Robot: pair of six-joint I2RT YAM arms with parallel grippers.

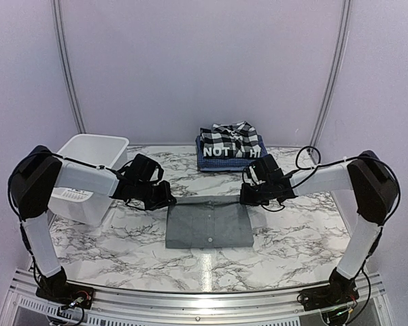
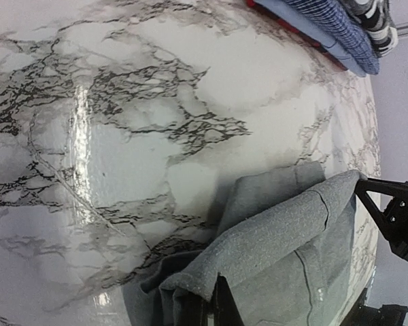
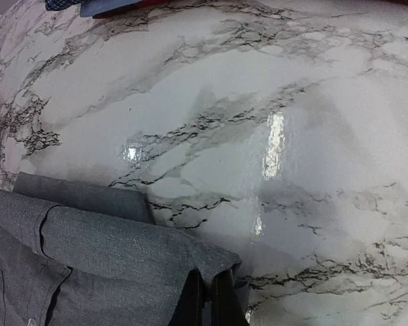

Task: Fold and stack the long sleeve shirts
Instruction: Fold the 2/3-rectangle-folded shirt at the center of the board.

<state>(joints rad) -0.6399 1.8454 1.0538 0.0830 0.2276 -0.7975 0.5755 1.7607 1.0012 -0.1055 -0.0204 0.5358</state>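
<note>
"Four shirts show in the top view; where does each lie?" (Student)

"One grey shirt [image 1: 209, 226] lies folded at the middle of the marble surface [image 1: 109, 248], near edge straight and flat. Three more show in one stack at the far edge: plaid shirt [image 1: 232, 134] on top, lettered black shirt [image 1: 224, 151] beneath, blue checked shirt [image 1: 217, 165] under that. One tub [image 1: 88, 178] stands at the left edge, beside the left arm. Bare surface separates stack from grey shirt and runs along the near edge." (Tutor)

"And the two grippers?" (Student)

"The left gripper [image 1: 164, 198] pinches the far left corner and the right gripper [image 1: 250, 195] the far right one, each pressed together on cloth." (Tutor)

"The left wrist view?" (Student)

"The grey shirt [image 2: 279, 251] rises in a fold at the left gripper [image 2: 214, 305], one lower layer flat beneath. The right gripper [image 2: 362, 183] holds the opposite corner. Open marble reaches to the blue checked shirt [image 2: 333, 24] at upper right." (Tutor)

"The right wrist view?" (Student)

"The right gripper [image 3: 207, 299] nips the grey shirt [image 3: 109, 265] at its corner. Bare surface [image 3: 292, 136] fills the rest, up to the blue checked shirt [image 3: 60, 3] at the top left." (Tutor)
</note>
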